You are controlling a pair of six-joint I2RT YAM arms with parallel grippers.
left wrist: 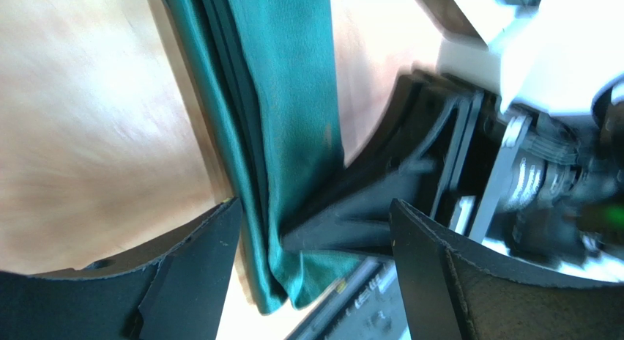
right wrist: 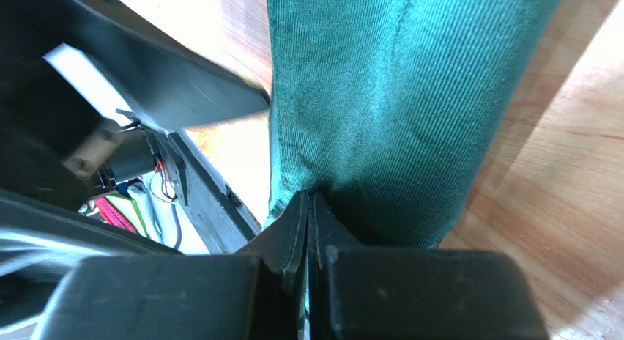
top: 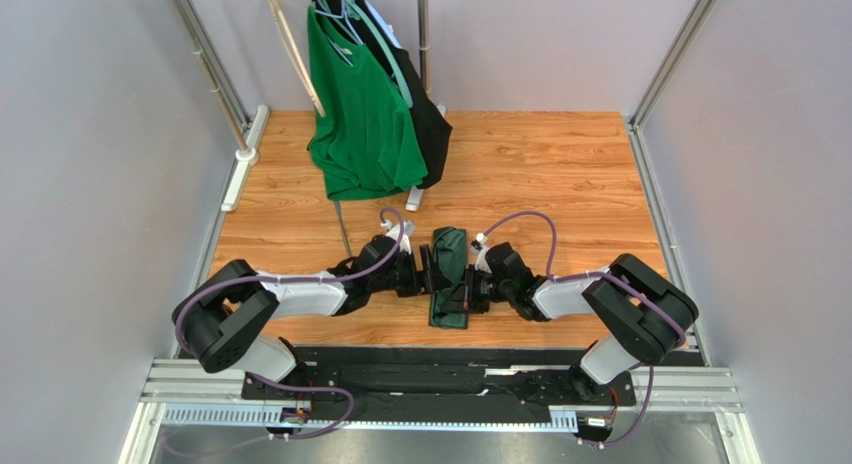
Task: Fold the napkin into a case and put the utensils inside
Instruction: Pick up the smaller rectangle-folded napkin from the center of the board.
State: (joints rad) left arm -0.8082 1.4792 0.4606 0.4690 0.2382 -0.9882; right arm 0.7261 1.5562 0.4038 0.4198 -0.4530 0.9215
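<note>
The napkin [top: 450,274] lies on the wooden table as a narrow, long, dark green folded strip running near to far between the two arms. My right gripper [top: 472,284] is shut, pinching the strip's right edge; in the right wrist view its closed tips [right wrist: 307,197] bite the napkin [right wrist: 388,98]. My left gripper [top: 430,274] is open at the strip's left side. The left wrist view shows its fingers [left wrist: 212,259] spread wide around the napkin's layered edge [left wrist: 293,98], without gripping it. The utensils are out of view.
A bright green T-shirt [top: 365,114] and a black garment [top: 432,124] hang from a rack at the back, its foot [top: 420,196] standing on the table just beyond the napkin. Grey walls close both sides. A metal rail [top: 440,389] runs along the near edge.
</note>
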